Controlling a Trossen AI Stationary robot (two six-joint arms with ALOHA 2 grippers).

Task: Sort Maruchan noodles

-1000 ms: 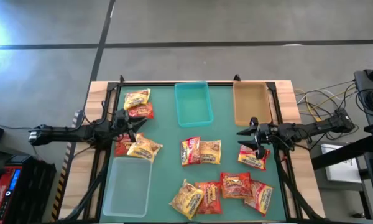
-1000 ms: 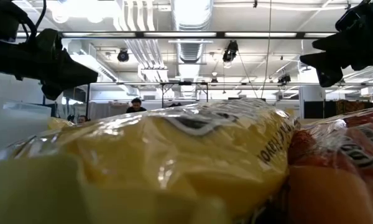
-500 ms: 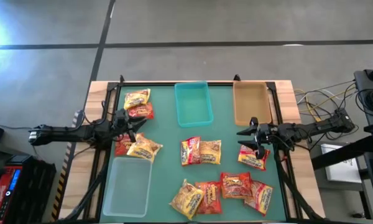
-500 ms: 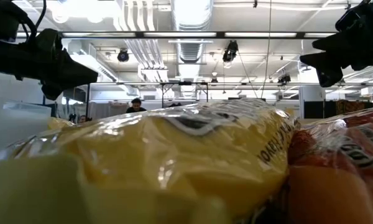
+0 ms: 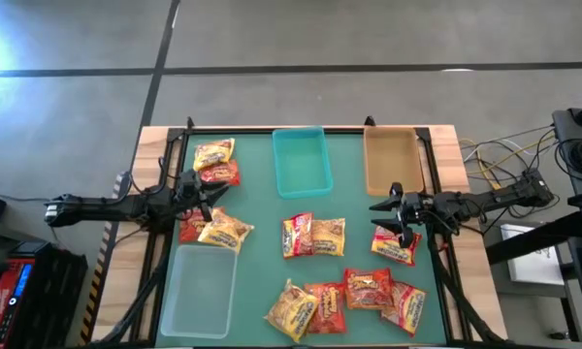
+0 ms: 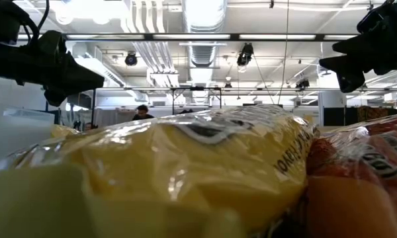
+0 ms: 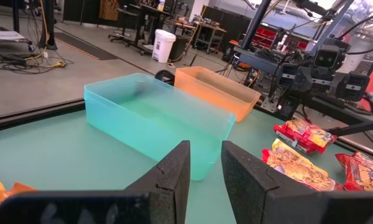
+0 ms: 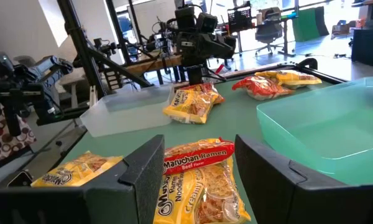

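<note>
Maruchan noodles lie loose on the green table, none in a bin.

Noodle packets (image 5: 313, 236) sit mid-table, more (image 5: 344, 299) at the near edge, others at both sides. The left gripper (image 5: 203, 191) hangs above the left packets (image 5: 216, 230), fingers narrowly parted, holding nothing. The right gripper (image 5: 396, 211) hangs over a right-hand packet (image 5: 395, 248), jaws moderately open, empty. Teal bin (image 5: 302, 161) and tan bin (image 5: 392, 161) stand far; clear bin (image 5: 196, 291) near left.

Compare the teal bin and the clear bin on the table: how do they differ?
The teal bin is tinted blue-green; the clear bin is colourless and frosted. The teal bin sits at the table's far edge in the middle, beside the tan bin; the clear bin sits at the near left corner. Both are rectangular, open-topped and hold no packets.
</note>
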